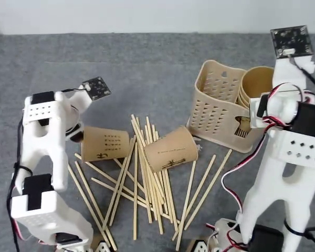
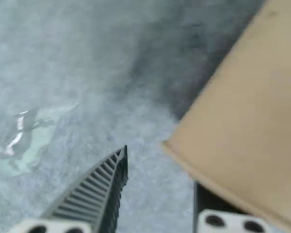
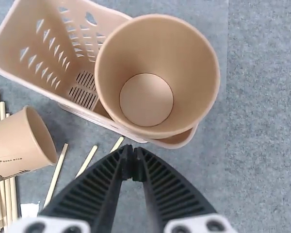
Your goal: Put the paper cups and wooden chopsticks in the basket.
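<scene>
High view is showing stacked cups (image 1: 257,81) in the 2 o'clock basket (image 1: 215,115), loose cups (image 1: 171,149) and chopsticks (image 1: 147,184) awaiting pickup; left claw (image 2: 160,179) gaping at one, right claw (image 3: 133,155) closed, empty.

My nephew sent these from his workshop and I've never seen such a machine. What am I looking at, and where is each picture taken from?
Two small white robot arms sit at a grey table. One picture looks down from above; the other two come from cameras on each arm's wrist. Wooden chopsticks and two paper cups lie loose. The basket already holds stacked cups. The left gripper is open beside a cup; the right gripper is shut, empty, by the basket.
</scene>
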Tool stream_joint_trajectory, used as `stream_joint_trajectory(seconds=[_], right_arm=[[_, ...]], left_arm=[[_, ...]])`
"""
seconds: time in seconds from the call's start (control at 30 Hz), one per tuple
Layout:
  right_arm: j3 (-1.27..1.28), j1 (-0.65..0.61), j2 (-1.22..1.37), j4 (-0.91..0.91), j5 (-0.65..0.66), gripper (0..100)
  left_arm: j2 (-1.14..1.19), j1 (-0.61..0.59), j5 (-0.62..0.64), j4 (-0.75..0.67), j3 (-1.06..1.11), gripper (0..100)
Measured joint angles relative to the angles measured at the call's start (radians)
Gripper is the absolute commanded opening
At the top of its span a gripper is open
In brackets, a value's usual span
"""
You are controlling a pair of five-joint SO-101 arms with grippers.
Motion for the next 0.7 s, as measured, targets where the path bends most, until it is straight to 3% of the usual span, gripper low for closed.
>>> stream_joint_trajectory(seconds=[0.23, 0.7], right_arm=[[0.0, 0.0, 0.0, 0.0, 0.0, 1.1], [0.0, 0.0, 0.0, 0.0, 0.0, 1.1]], left_arm=[[-0.103, 0.075, 0.04, 0.101, 0.0, 20], [-0.215, 0.327, 0.245, 0.11, 0.0, 20]])
